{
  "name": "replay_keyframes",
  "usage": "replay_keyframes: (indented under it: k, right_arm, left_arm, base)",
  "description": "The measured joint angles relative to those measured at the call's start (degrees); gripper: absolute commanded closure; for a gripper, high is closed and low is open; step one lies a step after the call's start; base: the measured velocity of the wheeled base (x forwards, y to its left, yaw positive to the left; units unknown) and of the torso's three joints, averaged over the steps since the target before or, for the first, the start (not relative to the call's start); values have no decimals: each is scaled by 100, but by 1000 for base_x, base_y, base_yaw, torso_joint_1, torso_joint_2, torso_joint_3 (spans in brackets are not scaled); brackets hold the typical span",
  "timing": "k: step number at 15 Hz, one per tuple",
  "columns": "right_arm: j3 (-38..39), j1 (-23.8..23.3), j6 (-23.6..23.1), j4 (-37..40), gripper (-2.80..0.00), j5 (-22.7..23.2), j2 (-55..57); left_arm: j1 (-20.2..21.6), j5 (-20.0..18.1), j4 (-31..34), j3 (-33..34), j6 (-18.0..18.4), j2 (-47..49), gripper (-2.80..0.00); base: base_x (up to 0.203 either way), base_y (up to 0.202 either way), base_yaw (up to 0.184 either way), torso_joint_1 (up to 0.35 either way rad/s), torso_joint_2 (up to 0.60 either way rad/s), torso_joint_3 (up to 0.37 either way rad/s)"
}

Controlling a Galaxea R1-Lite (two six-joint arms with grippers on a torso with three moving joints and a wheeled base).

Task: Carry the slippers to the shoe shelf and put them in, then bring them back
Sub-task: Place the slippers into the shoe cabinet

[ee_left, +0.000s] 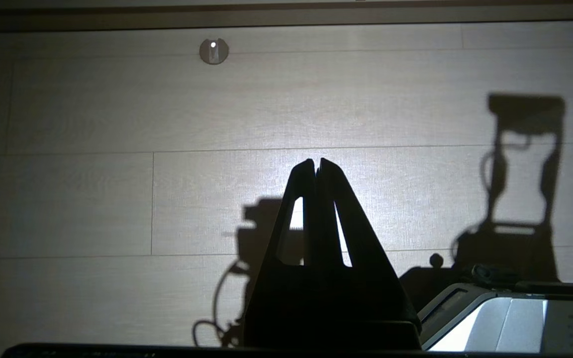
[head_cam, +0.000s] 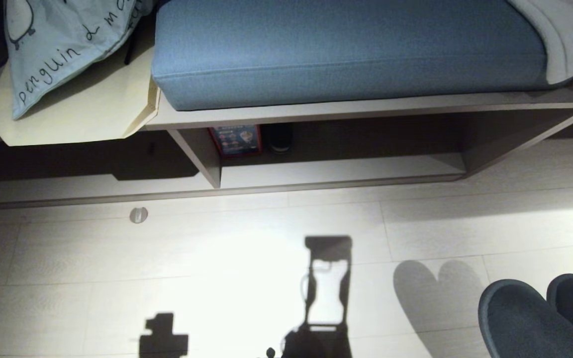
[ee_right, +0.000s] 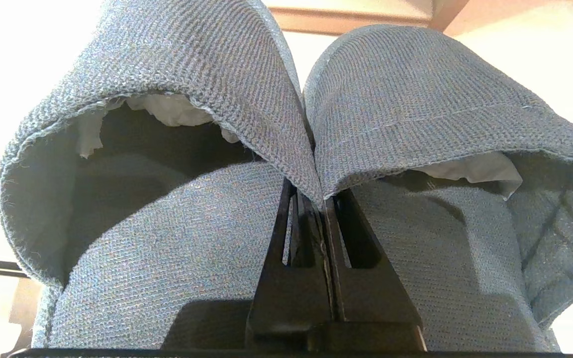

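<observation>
Head view: slippers (head_cam: 540, 318) hang low at the right, toes toward the shoe shelf (head_cam: 336, 171), floor between. Shelf mouth is low and wide under the blue cushion (head_cam: 346, 49); divider (head_cam: 202, 156) at its left, a booklet (head_cam: 236, 140) and a dark item at the back. Best entry looks right of the divider, kept level under the top board.

Left wrist view: left gripper (ee_left: 316, 166) idle above the floor, jaws together, holding nothing.

Right wrist view: right gripper (ee_right: 322, 204) jaws clamped on both slippers' touching inner rims. Thin pinch; slow carry advised.
</observation>
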Motion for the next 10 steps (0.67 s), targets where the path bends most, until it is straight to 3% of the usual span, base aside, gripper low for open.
replay_keyframes:
  k: [10]
  right_arm:
    - [0,0,0,2,0,0,0]
  left_arm:
    - [0,0,0,0,-4,0,0]
  base:
    - [0,0,0,1,2,-197]
